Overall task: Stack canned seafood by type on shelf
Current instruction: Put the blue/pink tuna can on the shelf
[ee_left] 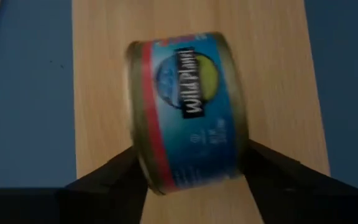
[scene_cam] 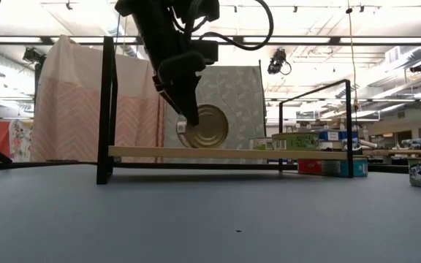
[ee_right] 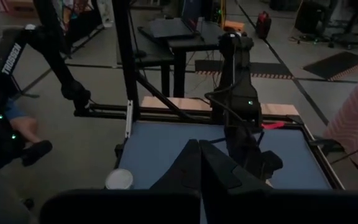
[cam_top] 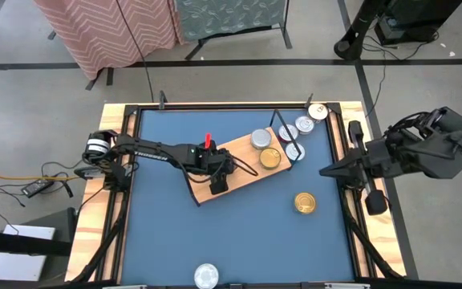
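Observation:
A tin of canned seafood with a blue side label (ee_left: 188,106) stands on its rim on the left part of the light-wood shelf (cam_top: 247,168). Its gold face (scene_cam: 212,126) shows in the low view. My left gripper (ee_left: 191,165) comes down at a slant over it, open, one finger on each side of the tin's flat faces. A silver tin (cam_top: 261,139) and a gold tin (cam_top: 270,157) lie flat on the shelf's right part. My right gripper (cam_top: 325,171) waits shut, raised at the table's right edge. My left gripper has one finger (ee_left: 120,171) beside the tin's lid face and the other finger (ee_left: 266,168) beside its bottom face, slanting down from above. Whether either finger touches the tin, I cannot tell. The tin's rim rests on the shelf board (scene_cam: 218,152).
More tins lie beyond the shelf's right end (cam_top: 304,124) (cam_top: 295,150), and one sits in the blue table's far right corner. A gold tin (cam_top: 305,203) lies on the blue table at the right, a silver one (cam_top: 206,275) at the near edge. Black wire frames (scene_cam: 107,109) stand at the shelf's ends.

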